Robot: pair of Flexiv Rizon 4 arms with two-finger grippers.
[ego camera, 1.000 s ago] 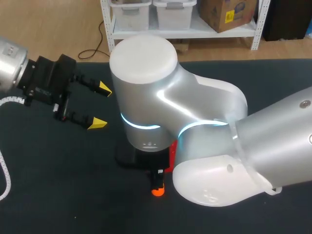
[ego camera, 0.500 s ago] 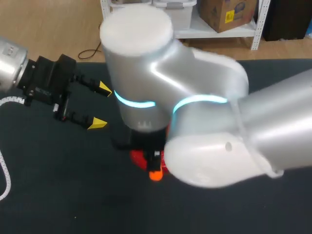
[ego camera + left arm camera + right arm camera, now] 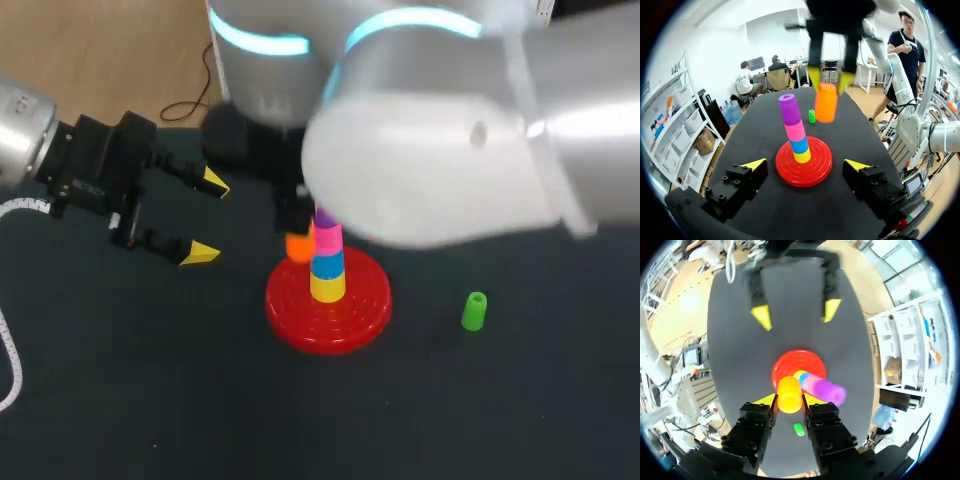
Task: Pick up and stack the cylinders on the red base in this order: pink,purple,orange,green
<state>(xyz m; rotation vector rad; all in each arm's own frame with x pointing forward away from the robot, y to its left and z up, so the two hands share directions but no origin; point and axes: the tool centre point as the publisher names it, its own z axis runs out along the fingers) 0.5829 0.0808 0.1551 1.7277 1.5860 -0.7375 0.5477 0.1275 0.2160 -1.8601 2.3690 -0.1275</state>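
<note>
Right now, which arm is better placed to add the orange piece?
Right. The right fingers clamp the orange cylinder beside the purple cylinder topping the stack; the left fingers are open, empty, farther off.

black table (image 3: 150, 400), red base (image 3: 300, 328), green cylinder (image 3: 474, 311)

Place: a robotics lab bench, to judge by the equipment on it.
Arms: two grey industrial robot arms, the left arm (image 3: 20, 130) and the right arm (image 3: 450, 130). The right one has glowing cyan rings at its joints.
Pincers: black two-finger grippers with yellow tips. The left gripper (image 3: 207, 218) stands open; the right gripper (image 3: 790, 400) clamps an orange cylinder (image 3: 789, 390).
Work surface: a table (image 3: 120, 400) with a dark matte top, under both pincers.
Test props: a red base (image 3: 300, 320) ahead of the left gripper carries stacked coloured cylinders (image 3: 795, 127). A green cylinder (image 3: 474, 311) stands beyond it, apart.
</note>
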